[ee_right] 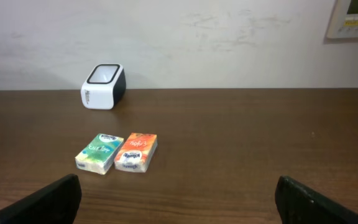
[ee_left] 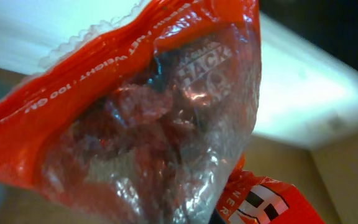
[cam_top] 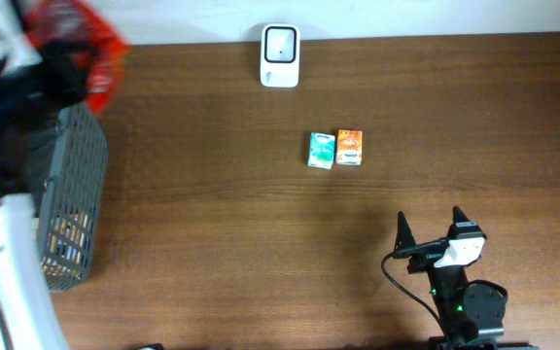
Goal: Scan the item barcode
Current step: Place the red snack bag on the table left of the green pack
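Snack bag, orange with a clear window, hung in the air at the far left corner of the scene, above the far end of a grey slatted basket. The left gripper was clenched on it, though that corner was blurred in the overhead view and the fingers themselves could not be made out. In the left wrist view the bag filled almost the whole frame, its crimped edge uppermost and dark reddish pieces showing through the window. The basket stood on the brown desk at its left edge. A white scanner sat at the far edge near the middle, well apart from the bag. Nearer, right of centre, a green tissue pack and an orange tissue pack lay side by side, touching or nearly so. The right gripper hovered released at the near right, its fingers spread wide and grasping nothing, pointed toward the packs.
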Available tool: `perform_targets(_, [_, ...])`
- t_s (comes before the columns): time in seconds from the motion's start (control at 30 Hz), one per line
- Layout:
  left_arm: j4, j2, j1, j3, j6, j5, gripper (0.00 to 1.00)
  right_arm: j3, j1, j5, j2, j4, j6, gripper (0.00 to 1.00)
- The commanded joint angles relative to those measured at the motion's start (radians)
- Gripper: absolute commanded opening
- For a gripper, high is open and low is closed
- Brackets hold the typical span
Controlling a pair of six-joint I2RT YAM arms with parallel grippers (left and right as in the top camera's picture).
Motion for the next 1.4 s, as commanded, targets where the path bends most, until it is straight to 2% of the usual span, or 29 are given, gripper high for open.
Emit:
perform_targets(0.0, [0.008,0.107,-0.267,0.0,0.127,-0.084,0.0,-0.005,0.005,0.001,-0.007,-0.005,0.004,0.98])
perform_targets(0.07, [0.004,0.206,-0.391,0.0,0.145,-0.204,0.0,-0.005,0.005,0.001,-0.007,-0.005,0.004,0.98])
perform_targets(0.17, [-0.011,0.373,-0.516,0.0,0.153,-0.238,0.0,-0.005,0.005,0.001,-0.007,-0.005,0.004,0.98])
perform_targets(0.33, [0.009,0.658,-0.616,0.0,0.153,-0.289,0.02,-0.005,0.005,0.001,-0.007,-0.004,0.004,0.98])
perform_targets(0.43, [0.064,0.764,-0.645,0.0,0.151,-0.289,0.0,-0.005,0.005,0.001,-0.007,-0.005,0.004,0.98])
perform_targets(0.5, [0.096,0.809,-0.667,0.0,0.136,-0.286,0.01,-0.005,0.005,0.001,-0.007,-0.004,0.004,0.98])
perform_targets(0.63, [0.106,0.865,-0.714,0.0,0.136,-0.289,0.19,-0.005,0.005,0.001,-0.007,-0.005,0.004,0.98])
perform_targets(0.87, [0.061,0.872,-0.77,0.037,0.106,-0.278,0.28,-0.005,0.005,0.001,-0.007,-0.005,0.004,0.98])
perform_targets(0.9, [0.021,0.872,-0.764,0.079,0.106,-0.278,0.36,-0.005,0.005,0.001,-0.007,-0.005,0.004,0.98])
perform_targets(0.97, [-0.074,0.871,-0.747,0.19,0.107,-0.28,0.63,-0.005,0.005,0.001,-0.007,-0.005,0.004,0.98])
perform_targets(1.03, [-0.167,0.869,-0.722,0.312,0.107,-0.314,0.68,-0.005,0.005,0.001,-0.007,-0.005,0.004,0.98])
perform_targets(1.13, [-0.374,0.867,-0.655,0.588,0.107,-0.358,0.68,-0.005,0.005,0.001,-0.007,-0.005,0.004,0.98])
perform_targets(1.3, [-0.696,0.865,-0.411,1.191,0.107,-0.357,0.72,-0.005,0.005,0.001,-0.007,-0.005,0.004,0.98])
perform_targets(1.37, [-0.723,0.824,-0.309,1.239,0.107,-0.358,0.76,-0.005,0.005,0.001,-0.007,-0.005,0.004,0.98])
